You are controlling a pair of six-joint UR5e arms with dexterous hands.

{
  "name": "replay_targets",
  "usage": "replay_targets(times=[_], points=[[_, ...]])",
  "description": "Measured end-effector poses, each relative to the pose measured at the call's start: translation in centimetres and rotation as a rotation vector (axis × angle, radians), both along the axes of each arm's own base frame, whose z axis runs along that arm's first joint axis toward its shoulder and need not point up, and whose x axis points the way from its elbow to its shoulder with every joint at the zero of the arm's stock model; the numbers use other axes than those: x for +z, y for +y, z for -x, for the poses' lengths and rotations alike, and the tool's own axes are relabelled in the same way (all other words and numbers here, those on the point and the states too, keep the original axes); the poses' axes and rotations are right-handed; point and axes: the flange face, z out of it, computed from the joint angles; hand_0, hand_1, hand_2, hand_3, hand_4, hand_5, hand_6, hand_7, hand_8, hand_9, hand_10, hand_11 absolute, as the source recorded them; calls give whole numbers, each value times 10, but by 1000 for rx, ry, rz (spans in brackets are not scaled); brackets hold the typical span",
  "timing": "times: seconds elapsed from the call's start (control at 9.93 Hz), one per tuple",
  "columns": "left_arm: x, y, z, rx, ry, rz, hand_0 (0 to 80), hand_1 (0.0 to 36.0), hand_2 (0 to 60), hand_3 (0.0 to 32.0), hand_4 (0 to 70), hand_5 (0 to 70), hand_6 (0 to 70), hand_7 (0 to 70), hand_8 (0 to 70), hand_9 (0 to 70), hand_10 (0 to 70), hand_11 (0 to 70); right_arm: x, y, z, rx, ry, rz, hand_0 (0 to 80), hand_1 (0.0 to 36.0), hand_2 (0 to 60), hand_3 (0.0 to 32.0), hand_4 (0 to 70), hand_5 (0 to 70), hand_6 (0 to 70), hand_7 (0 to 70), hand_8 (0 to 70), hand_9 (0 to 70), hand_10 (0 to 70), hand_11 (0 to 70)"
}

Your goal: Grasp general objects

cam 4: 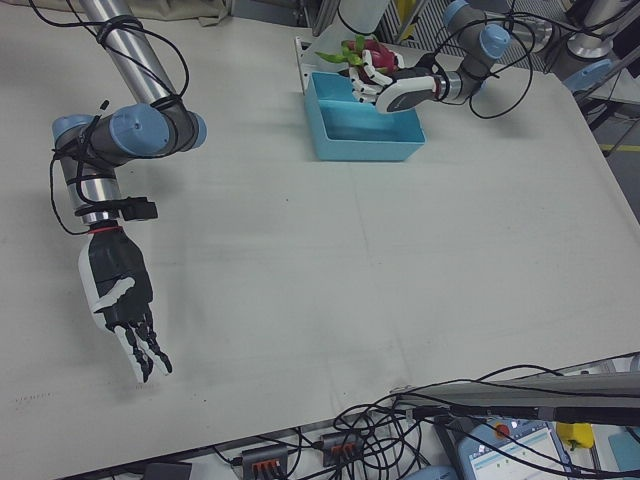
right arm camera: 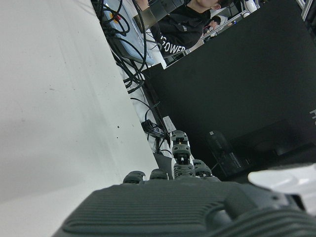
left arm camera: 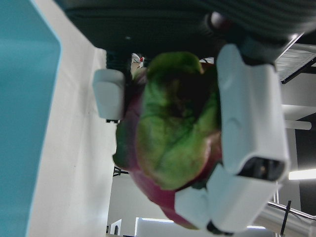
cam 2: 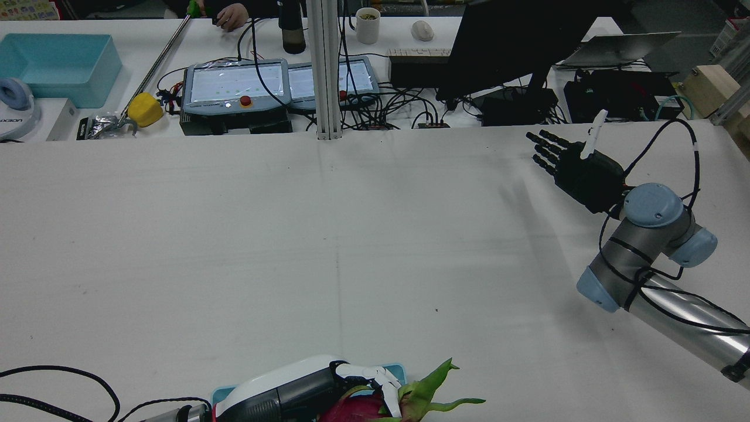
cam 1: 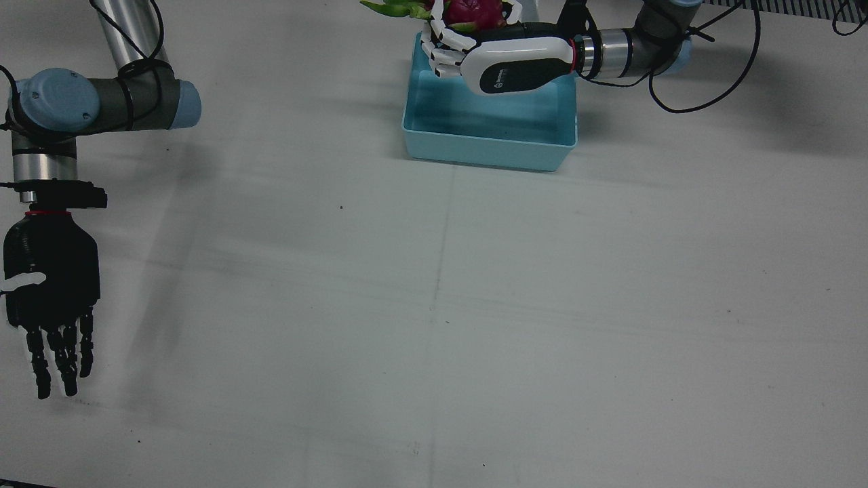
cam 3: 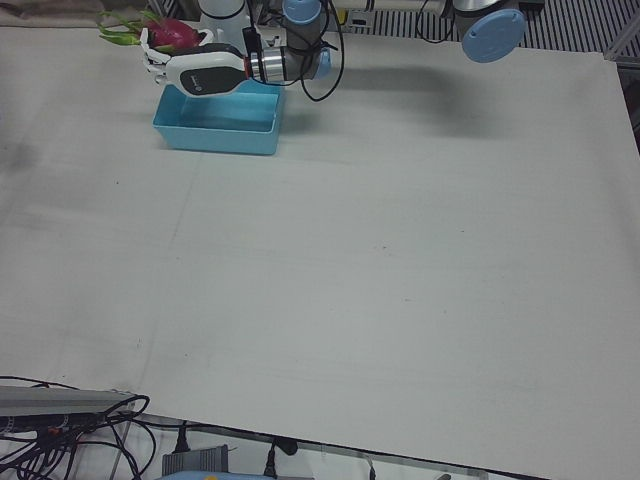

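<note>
Left robot hand has its fingers wrapped around the dragon fruit, at the bin's far rim. I'd keep that squeeze steady and move slowly. Right robot hand hangs splayed, holding nothing, over the bench.

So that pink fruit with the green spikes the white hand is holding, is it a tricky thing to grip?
Probably a little. The dragon fruit looks rounded, so it may roll if set down. Its green leafy tips stick out beyond the left hand and look bendable. The fingers wrap well around it, so the hold seems secure.
</note>
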Motion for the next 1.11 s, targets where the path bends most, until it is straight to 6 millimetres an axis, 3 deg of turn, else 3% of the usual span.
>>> replay_targets(times=[0.1,0.2,0.3,0.4,0.5,0.6,0.7,0.91,1.01,1.11], points=[[-1,-15,9,-5,-18,-33,0,0,433,0,700,113,700,700,448,439,580,700,0,0,0,0,0,0,0,0,0,0,0,0,0,0,0,0,0,0],[3,-29,19,-6,-43,-70,0,0,404,0,700,127,700,700,450,442,700,700,0,0,0,0,0,0,0,0,0,0,0,0,0,0,0,0,0,0],[13,-38,28,-1,-67,-100,0,0,450,0,700,135,700,700,390,354,689,700,0,0,0,0,0,0,0,0,0,0,0,0,0,0,0,0,0,0],[32,-45,41,0,-88,-124,0,0,479,0,700,118,700,700,274,209,541,700,0,0,0,0,0,0,0,0,0,0,0,0,0,0,0,0,0,0],[57,-51,58,-11,-100,-136,0,0,439,0,700,95,700,700,172,186,419,561,0,0,0,0,0,0,0,0,0,0,0,0,0,0,0,0,0,0],[84,-55,77,-23,-106,-144,0,0,439,0,700,51,700,700,141,186,150,193,0,0,0,0,0,0,0,0,0,0,0,0,0,0,0,0,0,0],[107,-57,97,-36,-110,-151,57,0,472,0,700,1,579,700,105,186,0,0,0,0,0,0,0,0,0,0,0,0,0,0,0,0,0,0,0,0],[140,-63,138,-65,-115,-174,79,0,462,2,700,0,374,700,64,186,0,0,0,0,0,0,0,-1,0,0,0,0,0,0,0,0,0,0,0,0],[145,-63,152,-72,-113,-184,135,0,406,110,700,0,321,700,54,186,0,0,-1,0,0,0,-1,-1,0,0,0,0,0,0,0,0,0,0,0,0],[143,-60,162,-73,-106,-192,121,14,361,288,424,0,200,700,30,186,0,0,-1,0,0,0,-1,-1,0,0,0,0,0,0,0,0,0,0,0,0]])
